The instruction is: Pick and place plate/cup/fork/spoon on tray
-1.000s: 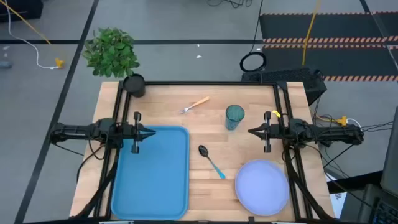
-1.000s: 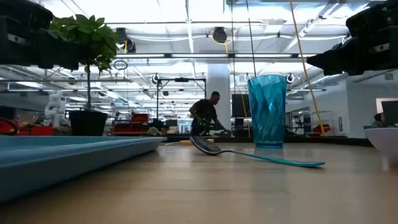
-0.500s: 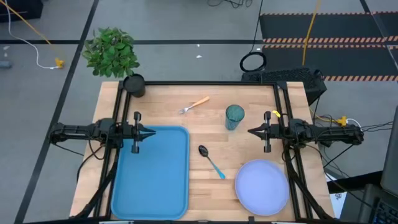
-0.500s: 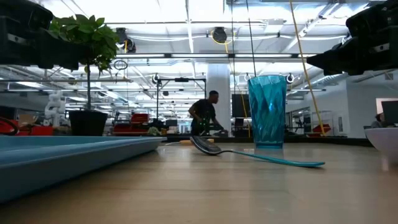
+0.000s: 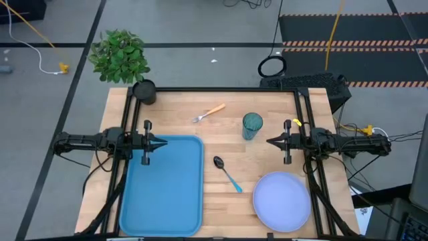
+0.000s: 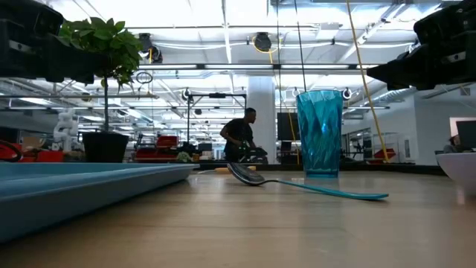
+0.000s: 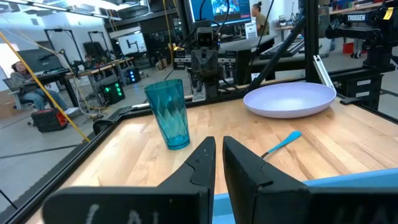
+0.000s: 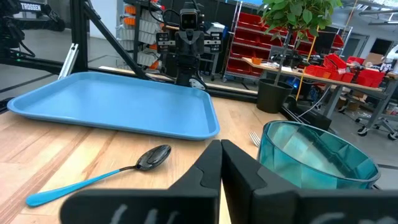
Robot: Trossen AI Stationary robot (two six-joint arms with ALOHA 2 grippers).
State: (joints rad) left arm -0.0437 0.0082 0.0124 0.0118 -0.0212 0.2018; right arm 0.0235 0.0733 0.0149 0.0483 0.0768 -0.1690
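Note:
The blue tray (image 5: 164, 201) lies flat on the table's left half. The pale plate (image 5: 281, 201) rests at the near right. The teal cup (image 5: 252, 125) stands upright at the far middle. The orange-handled fork (image 5: 208, 113) lies left of the cup. The spoon (image 5: 227, 173) lies between tray and plate, its dark bowl toward the far edge. My left gripper (image 5: 165, 142) hovers level over the tray's far edge, shut and empty. My right gripper (image 5: 269, 142) hovers level to the right of the cup, shut and empty.
A green plant (image 5: 120, 55) in a black pot (image 5: 144, 91) stands at the far left corner of the table. Black frame rails run along the far edge and both sides. Bare wood shows between the tray and the plate.

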